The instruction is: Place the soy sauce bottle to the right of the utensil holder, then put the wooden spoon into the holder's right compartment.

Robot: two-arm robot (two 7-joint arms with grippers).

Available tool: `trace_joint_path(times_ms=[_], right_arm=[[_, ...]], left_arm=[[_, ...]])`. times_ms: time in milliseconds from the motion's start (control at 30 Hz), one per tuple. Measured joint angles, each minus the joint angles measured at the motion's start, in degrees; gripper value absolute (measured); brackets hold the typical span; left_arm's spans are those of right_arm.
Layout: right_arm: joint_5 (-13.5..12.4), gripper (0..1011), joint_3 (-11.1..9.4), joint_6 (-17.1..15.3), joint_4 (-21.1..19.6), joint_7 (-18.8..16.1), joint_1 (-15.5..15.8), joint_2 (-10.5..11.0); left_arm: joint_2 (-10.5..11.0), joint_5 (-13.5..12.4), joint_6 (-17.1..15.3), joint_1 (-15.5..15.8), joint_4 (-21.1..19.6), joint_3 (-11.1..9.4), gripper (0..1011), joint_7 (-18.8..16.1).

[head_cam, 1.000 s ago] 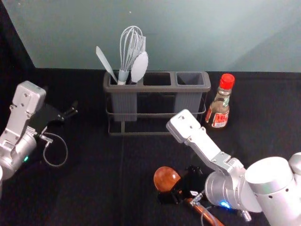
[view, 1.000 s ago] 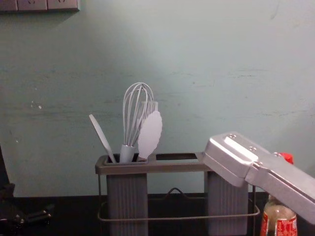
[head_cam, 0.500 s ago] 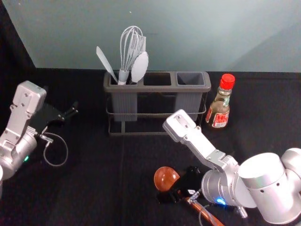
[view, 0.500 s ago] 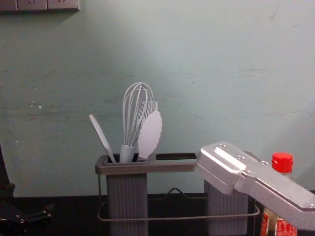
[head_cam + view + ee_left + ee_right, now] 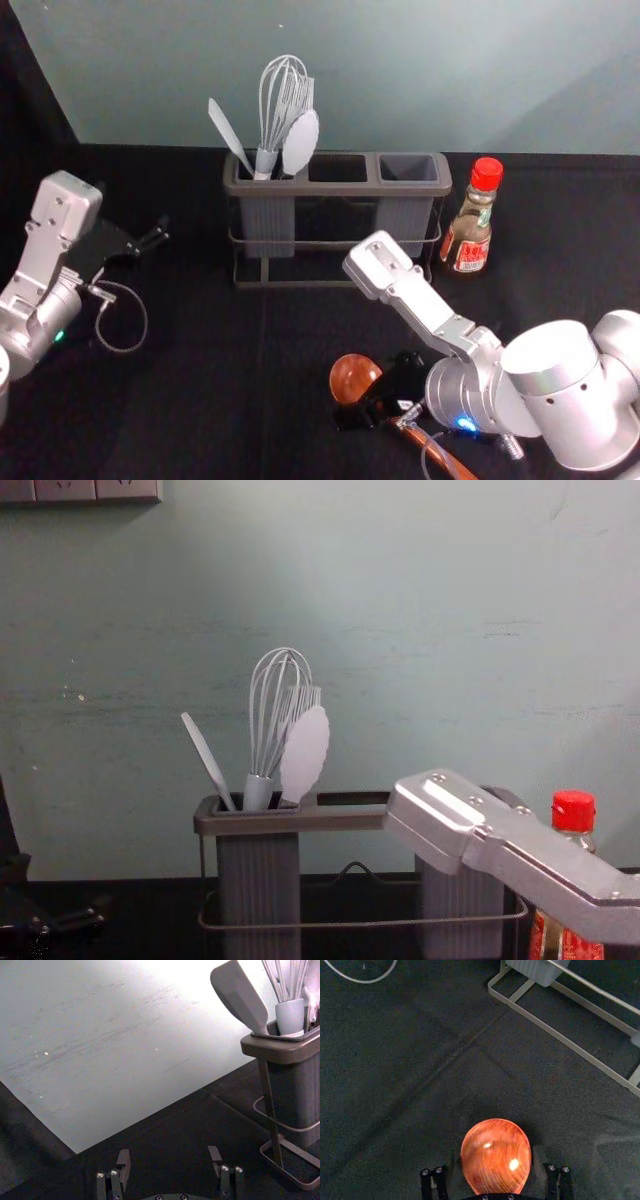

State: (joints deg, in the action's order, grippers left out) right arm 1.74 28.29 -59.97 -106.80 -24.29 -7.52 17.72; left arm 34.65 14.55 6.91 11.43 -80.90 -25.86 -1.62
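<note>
The spoon step was in hand: the right claw (image 5: 495,1151), spread, straddled the wooden spoon (image 5: 353,379), perhaps touching — closing came next. Beyond it stood the soy sauce bottle (image 5: 469,220); leftward, the left claw (image 5: 169,1150) sat parked, spread.

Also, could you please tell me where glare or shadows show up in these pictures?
Right wrist view: two bright glints on the wooden spoon; chest view: a shiny streak on the right arm; head view: a soft shadow on the wall at right.

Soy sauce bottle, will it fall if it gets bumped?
The bottle might tip if bumped near its red cap, since it stands tall and narrow. Its see-through sides look like glass, so it could break. Its round body might roll.
</note>
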Motion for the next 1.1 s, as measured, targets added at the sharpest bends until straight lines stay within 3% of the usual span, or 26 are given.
trace_joint_path(times_ms=[633,867,1100], right_arm=[[2.3,998,0.1,0.4,0.9,-1.9,-0.3,-0.5],[3.4,843,0.2,0.3,0.9,-2.5,-0.2,-0.8],[4.0,837,-0.5,0.2,-0.3,-2.9,0.4,-0.9]], left_arm=[[0.0,0.0,0.0,0.0,0.0,0.0,1011,0.0],[0.0,0.0,0.0,0.0,0.0,0.0,1011,0.0],[0.0,0.0,0.0,0.0,0.0,0.0,1011,0.0]])
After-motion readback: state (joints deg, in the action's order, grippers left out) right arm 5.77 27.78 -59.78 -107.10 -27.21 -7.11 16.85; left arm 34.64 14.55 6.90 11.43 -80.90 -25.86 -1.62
